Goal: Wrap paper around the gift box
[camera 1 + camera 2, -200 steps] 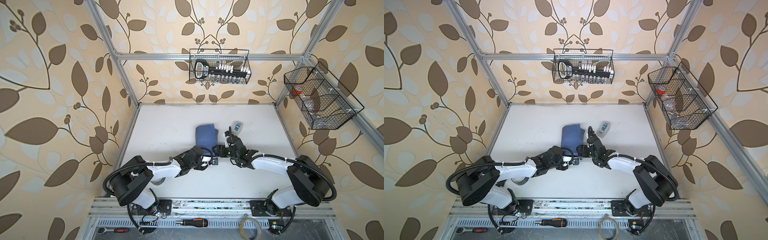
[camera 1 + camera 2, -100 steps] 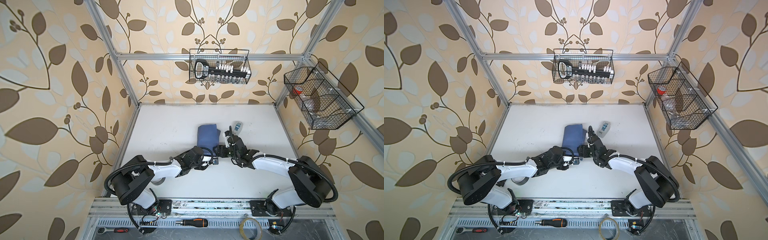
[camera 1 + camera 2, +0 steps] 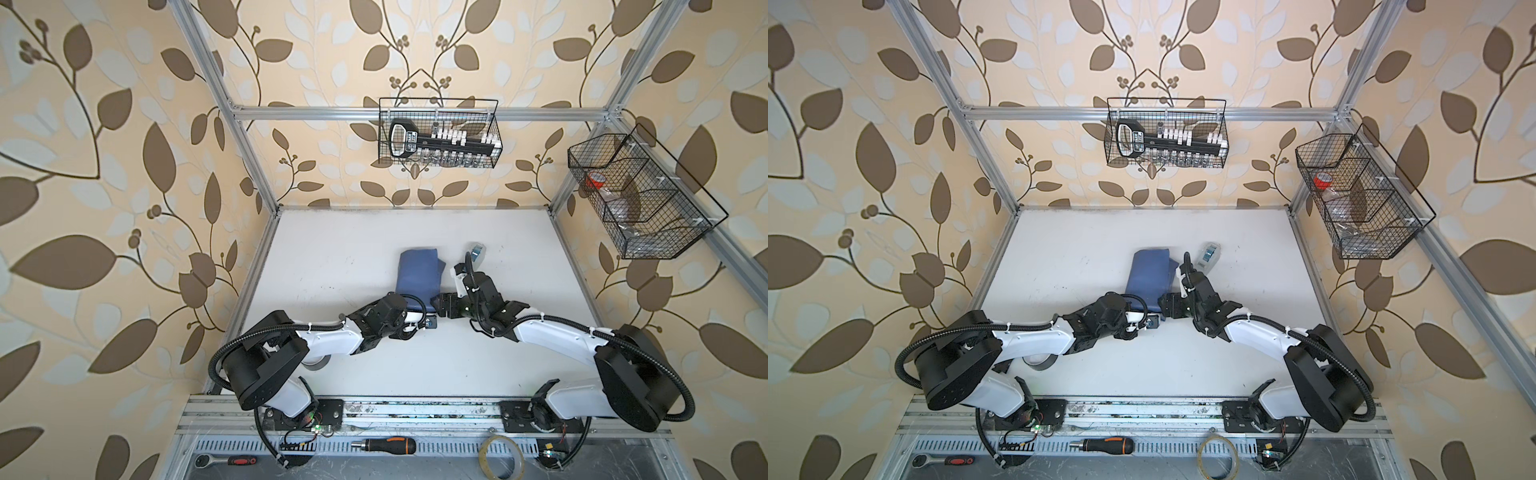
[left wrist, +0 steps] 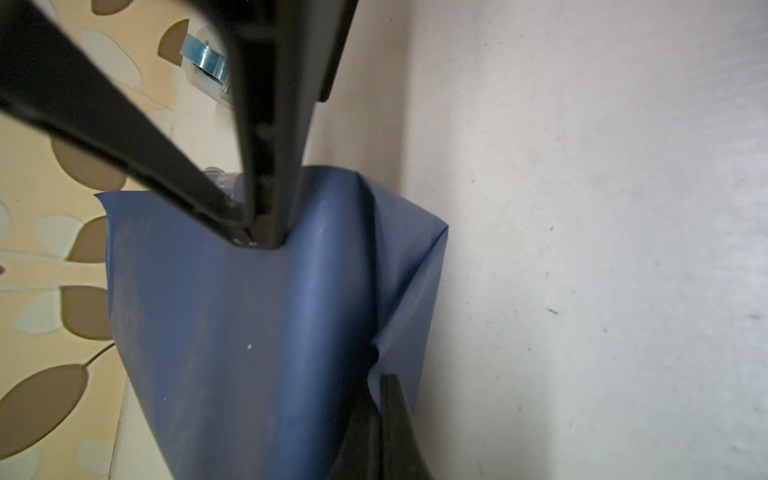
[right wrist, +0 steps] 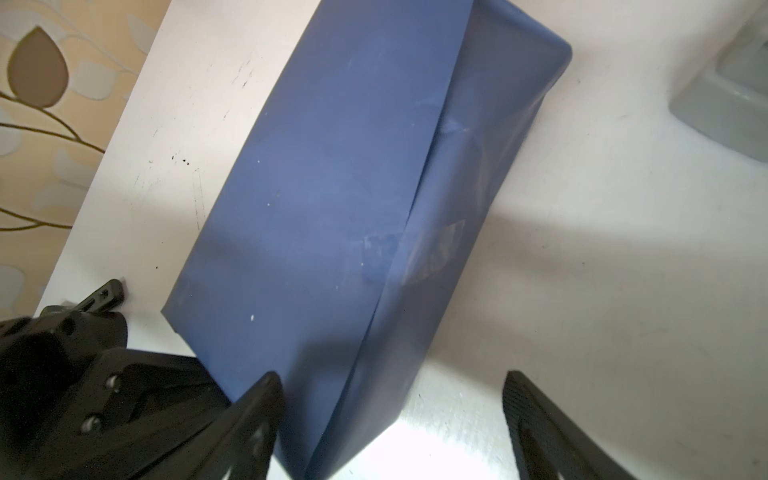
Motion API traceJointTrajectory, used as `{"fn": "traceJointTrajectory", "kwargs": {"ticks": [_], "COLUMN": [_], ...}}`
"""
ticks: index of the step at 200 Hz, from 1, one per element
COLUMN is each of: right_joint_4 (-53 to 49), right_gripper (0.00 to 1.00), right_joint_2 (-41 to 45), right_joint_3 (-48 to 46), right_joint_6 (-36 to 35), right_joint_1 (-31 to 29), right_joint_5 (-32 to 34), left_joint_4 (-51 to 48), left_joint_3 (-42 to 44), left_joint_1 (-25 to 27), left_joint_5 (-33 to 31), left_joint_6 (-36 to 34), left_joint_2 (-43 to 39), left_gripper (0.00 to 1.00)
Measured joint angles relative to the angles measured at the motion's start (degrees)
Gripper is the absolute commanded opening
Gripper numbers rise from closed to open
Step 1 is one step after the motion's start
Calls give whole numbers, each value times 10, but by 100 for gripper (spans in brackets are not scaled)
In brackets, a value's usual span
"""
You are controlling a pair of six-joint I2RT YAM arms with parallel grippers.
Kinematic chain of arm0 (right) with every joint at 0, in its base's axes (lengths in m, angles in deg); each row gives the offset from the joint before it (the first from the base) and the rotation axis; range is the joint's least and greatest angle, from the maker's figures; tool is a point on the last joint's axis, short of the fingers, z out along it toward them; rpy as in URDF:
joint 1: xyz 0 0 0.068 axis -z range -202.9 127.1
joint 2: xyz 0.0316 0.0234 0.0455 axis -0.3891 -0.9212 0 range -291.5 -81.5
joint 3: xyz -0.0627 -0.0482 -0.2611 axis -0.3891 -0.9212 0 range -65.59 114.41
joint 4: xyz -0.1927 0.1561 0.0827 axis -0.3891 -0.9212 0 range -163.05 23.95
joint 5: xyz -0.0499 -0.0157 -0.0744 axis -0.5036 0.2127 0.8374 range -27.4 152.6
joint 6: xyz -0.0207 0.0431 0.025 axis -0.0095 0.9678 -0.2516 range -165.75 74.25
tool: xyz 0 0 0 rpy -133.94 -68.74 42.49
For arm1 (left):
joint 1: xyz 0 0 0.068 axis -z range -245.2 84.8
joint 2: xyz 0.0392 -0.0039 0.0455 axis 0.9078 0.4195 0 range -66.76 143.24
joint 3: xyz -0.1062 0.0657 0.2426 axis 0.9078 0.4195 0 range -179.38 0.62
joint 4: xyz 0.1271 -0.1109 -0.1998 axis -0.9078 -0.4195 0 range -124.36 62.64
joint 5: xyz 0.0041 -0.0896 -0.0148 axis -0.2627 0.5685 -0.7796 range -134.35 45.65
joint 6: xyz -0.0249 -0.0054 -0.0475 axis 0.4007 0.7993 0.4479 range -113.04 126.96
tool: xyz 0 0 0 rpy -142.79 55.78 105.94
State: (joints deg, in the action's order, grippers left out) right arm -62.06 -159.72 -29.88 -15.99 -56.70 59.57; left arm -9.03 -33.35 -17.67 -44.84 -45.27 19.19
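Observation:
The paper [image 3: 417, 272] [image 3: 1150, 274] lies dusky-blue side out, folded round a block shape at the middle of the white table [image 3: 332, 257]. The gift box is hidden under it. In the right wrist view a taped seam runs along the paper [image 5: 332, 187]. My left gripper [image 4: 388, 386] is shut, with a crimped edge of the paper's near end pinched at its tips. My right gripper [image 5: 390, 376] is open wide at that same near end, one finger [image 5: 262, 411] against the paper. In both top views the two grippers meet at the package's near end [image 3: 432, 309].
A small grey tape dispenser [image 3: 478, 252] [image 5: 731, 104] stands just right of the package's far end. Wire baskets hang on the back wall [image 3: 438, 133] and the right wall [image 3: 640, 195]. A tape roll [image 3: 500, 457] and a screwdriver [image 3: 384, 444] lie on the front rail.
My right gripper's jaws have opened wider at the package's near end. The package and the left gripper have hardly moved.

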Motion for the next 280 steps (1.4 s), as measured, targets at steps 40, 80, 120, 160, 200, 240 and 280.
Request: {"fn": "traceJointTrajectory", "kwargs": {"ticks": [40,80,120,160,200,240,280], "right_joint_4": [37,144,269,401,502,570,621], "right_gripper": [89,93,93,91,88,88,87], "right_joint_2": [52,57,16,-44,-106,-156,-206], "right_joint_3": [-80,-170,-196,-223,-224,-224,-223], "right_joint_6": [-12,-38,-91,-136,-163,-181,-189], "right_joint_1": [2,-12,-74,-94,-96,-96,-96], "right_joint_5": [-12,-15,20,46,50,51,59], "left_joint_4": [0,0,0,0,0,-1,-1], "left_joint_3": [0,0,0,0,0,0,0], "left_joint_1": [0,0,-4,-4,-4,-4,-4], "left_joint_5": [0,0,0,1,1,1,3], "left_joint_6": [2,2,3,4,7,8,10], "left_joint_2": [0,0,0,0,0,0,0], "left_gripper": [0,0,0,0,0,0,0]}}
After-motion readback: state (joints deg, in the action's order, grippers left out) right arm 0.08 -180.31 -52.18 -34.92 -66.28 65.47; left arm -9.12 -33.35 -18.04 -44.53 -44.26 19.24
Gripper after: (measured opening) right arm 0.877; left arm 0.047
